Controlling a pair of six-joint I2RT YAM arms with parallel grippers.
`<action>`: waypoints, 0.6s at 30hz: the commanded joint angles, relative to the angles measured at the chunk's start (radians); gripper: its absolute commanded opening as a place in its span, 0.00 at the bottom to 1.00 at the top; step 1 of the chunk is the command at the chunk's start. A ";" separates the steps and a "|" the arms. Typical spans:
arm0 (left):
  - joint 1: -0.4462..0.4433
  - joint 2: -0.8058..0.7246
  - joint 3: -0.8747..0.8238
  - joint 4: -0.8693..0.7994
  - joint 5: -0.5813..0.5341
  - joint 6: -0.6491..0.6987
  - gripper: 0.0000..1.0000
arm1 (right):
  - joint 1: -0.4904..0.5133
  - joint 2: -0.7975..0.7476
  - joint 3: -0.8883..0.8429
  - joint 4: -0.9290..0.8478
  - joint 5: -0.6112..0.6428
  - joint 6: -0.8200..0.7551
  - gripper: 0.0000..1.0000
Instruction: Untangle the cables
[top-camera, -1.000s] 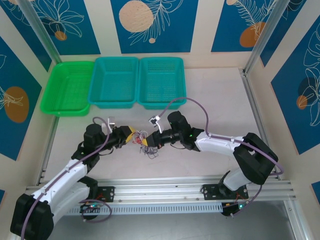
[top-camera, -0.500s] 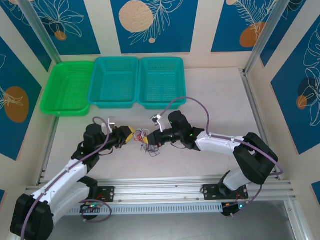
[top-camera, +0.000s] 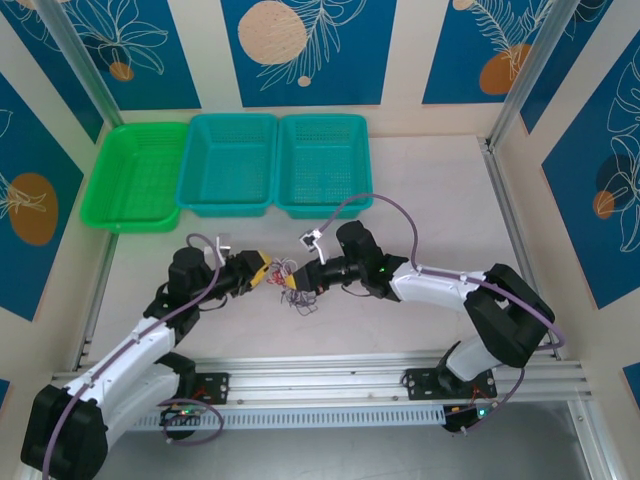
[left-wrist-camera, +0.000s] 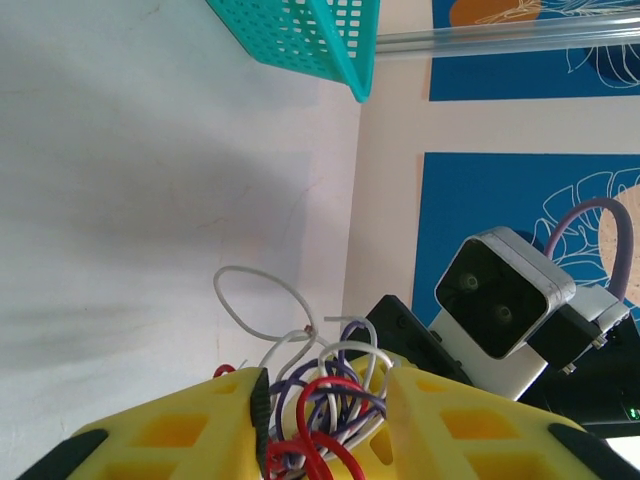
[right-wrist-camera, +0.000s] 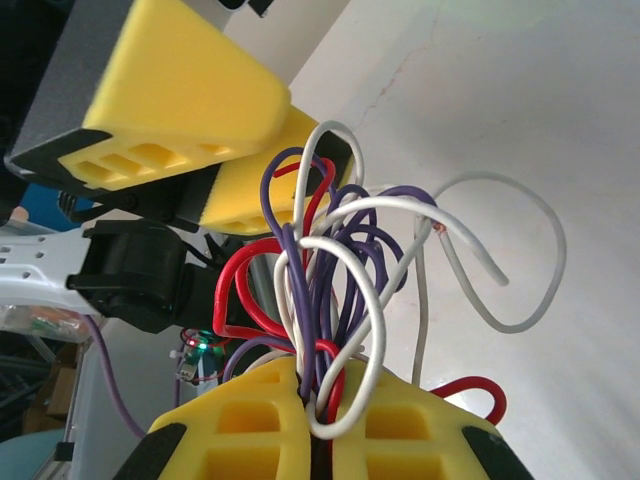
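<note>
— Yellow foam pads on the right gripper are pressed together on the cables, low in the knot. What worries you?

— A straight pull. Red, white and purple strands cross one another several times just past those pads. Drawing the arms apart would likely cinch the knot rather than open it.

— And the left gripper?

— Its fingers stand apart with loops sitting in the gap. Whether they pinch anything, I cannot tell. If they hold only one strand, it could slip free, or the thin wire could kink.

— Where is the bundle?

— Between the two grippers, toward the near side of the table, left of its middle. A few loops droop toward the surface, and I can't say whether they touch it.

— Its look?

— Thin, springy wires. The red ones sit in tight curls, the purple ones weave through the core, and a white one throws a wide open loop out to one side.

— Beyond that?

— The green basket and two teal ones sit at the far edge, well apart from the tangle.
</note>
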 joint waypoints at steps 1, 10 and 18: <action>-0.003 -0.002 -0.001 0.034 -0.008 0.015 0.37 | 0.008 0.011 0.011 0.037 -0.056 0.004 0.00; -0.003 -0.014 0.001 0.050 -0.007 0.016 0.12 | 0.016 0.031 0.023 -0.011 -0.017 -0.007 0.00; -0.003 -0.010 0.001 0.067 0.003 0.015 0.17 | 0.018 0.043 0.035 -0.012 0.000 0.009 0.00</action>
